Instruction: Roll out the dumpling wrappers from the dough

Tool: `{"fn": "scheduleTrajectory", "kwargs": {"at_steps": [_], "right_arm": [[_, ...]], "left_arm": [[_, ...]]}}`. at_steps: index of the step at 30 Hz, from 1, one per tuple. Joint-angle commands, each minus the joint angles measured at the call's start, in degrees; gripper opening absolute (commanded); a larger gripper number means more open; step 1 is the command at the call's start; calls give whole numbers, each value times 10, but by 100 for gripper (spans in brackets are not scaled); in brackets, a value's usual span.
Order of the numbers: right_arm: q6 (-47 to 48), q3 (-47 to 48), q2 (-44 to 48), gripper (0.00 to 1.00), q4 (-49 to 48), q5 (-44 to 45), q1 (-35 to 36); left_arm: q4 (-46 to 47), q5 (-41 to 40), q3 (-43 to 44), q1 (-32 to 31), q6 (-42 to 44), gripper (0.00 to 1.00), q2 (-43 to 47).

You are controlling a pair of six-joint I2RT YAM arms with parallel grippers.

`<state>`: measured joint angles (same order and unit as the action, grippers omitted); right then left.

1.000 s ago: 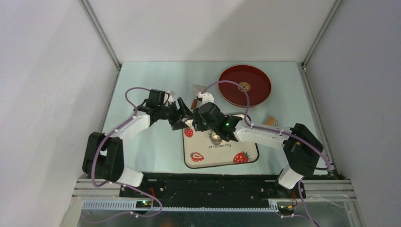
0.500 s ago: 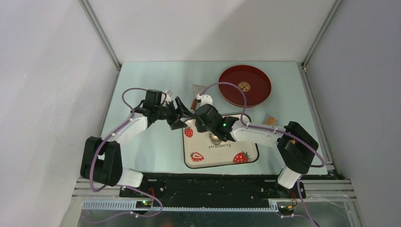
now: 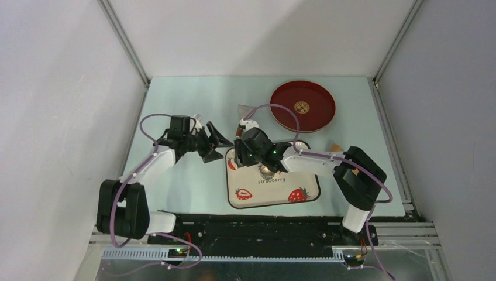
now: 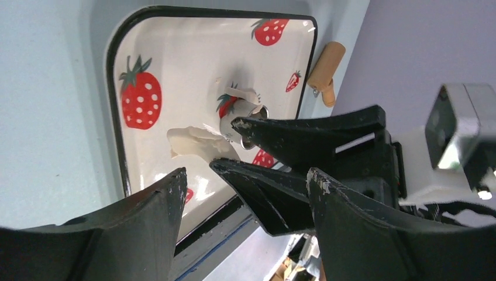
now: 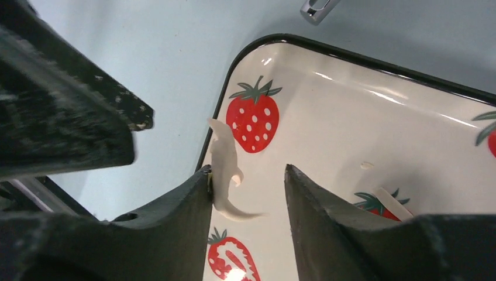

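A thin pale scrap of dough (image 5: pixel 225 170) clings to the inner face of my right gripper's left finger (image 5: pixel 193 199) and hangs over the far-left corner of the strawberry tray (image 5: pixel 362 117). My right gripper (image 5: pixel 248 181) is open, its jaws apart; in the top view it (image 3: pixel 241 153) hovers over that corner. The dough also shows in the left wrist view (image 4: pixel 193 143), by the right gripper's tips. My left gripper (image 3: pixel 213 139) is open and empty, left of the tray. No round wrapper shows clearly.
A shiny metal cutter ring (image 3: pixel 267 171) sits mid-tray (image 3: pixel 275 190), with a small dough strip (image 5: pixel 392 202) beside it. A red plate (image 3: pixel 316 96) lies at the back right, a scraper (image 3: pixel 243 111) behind the grippers, and a wooden pin (image 3: pixel 334 149) right of the tray.
My left arm has pulled back to the left, away from the right gripper. My right gripper has moved lower over the tray corner.
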<state>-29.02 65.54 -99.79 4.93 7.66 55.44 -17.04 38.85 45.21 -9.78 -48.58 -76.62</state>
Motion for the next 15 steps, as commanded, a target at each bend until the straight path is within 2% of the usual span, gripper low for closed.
{"fn": "scheduleTrajectory", "kwargs": {"at_steps": [1,4,7,15], "right_arm": [[-17,45,-24,57,13,-68,-16],[-23,62,-34,63,56,-62,-23],[-20,81,-43,75,99,-26,-24],[26,230,-166,89,251,8,-14]], "left_arm": [[-10,-52,-6,12,48,78,52],[-70,-113,7,12,88,79,72],[-101,-156,7,13,117,79,80],[-103,-154,-29,12,129,73,77]]}}
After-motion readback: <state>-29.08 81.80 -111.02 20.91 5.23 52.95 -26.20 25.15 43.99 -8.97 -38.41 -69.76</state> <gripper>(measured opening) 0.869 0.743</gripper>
